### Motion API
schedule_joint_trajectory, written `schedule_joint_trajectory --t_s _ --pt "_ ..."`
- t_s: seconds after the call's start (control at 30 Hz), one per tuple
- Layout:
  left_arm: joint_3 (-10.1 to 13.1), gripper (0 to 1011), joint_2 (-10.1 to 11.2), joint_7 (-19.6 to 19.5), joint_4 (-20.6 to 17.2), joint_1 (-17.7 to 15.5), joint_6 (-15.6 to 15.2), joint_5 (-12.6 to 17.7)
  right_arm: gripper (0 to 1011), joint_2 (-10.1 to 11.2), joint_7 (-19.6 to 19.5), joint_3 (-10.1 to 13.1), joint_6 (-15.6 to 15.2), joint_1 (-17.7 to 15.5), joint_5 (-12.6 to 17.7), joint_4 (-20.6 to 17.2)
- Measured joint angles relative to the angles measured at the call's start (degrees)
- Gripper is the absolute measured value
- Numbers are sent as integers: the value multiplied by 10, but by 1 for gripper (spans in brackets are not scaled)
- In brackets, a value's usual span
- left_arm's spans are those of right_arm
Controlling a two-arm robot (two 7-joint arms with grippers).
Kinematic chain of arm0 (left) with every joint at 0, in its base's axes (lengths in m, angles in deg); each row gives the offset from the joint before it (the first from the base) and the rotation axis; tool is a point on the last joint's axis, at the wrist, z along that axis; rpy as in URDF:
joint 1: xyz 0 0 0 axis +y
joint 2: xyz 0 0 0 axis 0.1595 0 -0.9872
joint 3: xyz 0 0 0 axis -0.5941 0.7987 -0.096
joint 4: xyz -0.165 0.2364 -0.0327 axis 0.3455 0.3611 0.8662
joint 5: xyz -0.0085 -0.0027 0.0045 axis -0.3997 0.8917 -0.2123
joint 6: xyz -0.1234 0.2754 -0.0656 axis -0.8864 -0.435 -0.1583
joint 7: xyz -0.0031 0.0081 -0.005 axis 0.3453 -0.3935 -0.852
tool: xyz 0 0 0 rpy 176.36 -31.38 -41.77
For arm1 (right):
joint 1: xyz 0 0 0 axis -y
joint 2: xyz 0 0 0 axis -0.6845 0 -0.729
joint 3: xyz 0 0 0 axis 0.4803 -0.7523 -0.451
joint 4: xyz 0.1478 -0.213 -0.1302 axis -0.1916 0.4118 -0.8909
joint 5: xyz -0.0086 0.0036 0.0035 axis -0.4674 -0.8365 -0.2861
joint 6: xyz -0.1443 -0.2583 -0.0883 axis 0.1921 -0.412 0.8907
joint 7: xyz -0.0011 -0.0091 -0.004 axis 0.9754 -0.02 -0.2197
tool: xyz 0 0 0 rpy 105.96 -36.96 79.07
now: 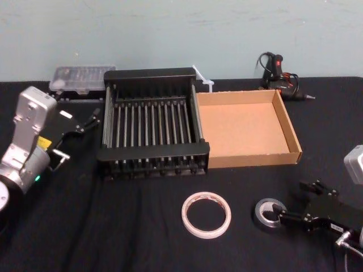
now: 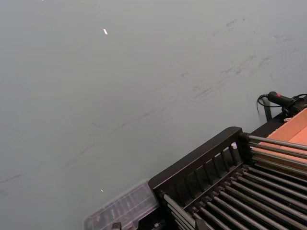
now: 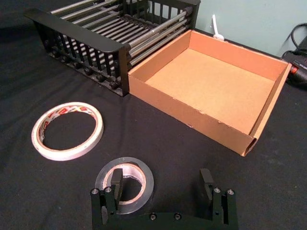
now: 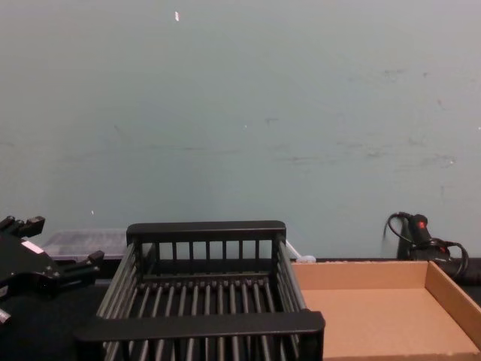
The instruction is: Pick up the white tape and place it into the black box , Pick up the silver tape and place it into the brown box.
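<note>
One finger of the right end effector (image 3: 161,181) is above the silver tape (image 3: 147,178), hiding part of its pale core — the end effector's body is cut by the lower edge. The print inside the white tape (image 3: 67,154) is too small to read. In the chest view the black box (image 4: 203,325) and brown box (image 4: 361,274) are cut off by the bottom edge; the left end effector (image 4: 58,241) is cut at the left.

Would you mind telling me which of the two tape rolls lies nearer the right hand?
The silver tape, the smaller grey roll: the open right hand has one finger over its core, while the white tape lies apart.
</note>
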Motion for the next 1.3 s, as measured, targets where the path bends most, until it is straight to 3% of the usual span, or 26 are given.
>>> schedule_joint_trajectory --t_s 0.4,1.3 --pt "0 1001 0 0 0 0 0 0 1002 -22 11 -3 -24 20 -8 19" --pt "0 1001 0 0 0 0 0 0 1002 -31 19 -16 -59 42 -11 32"
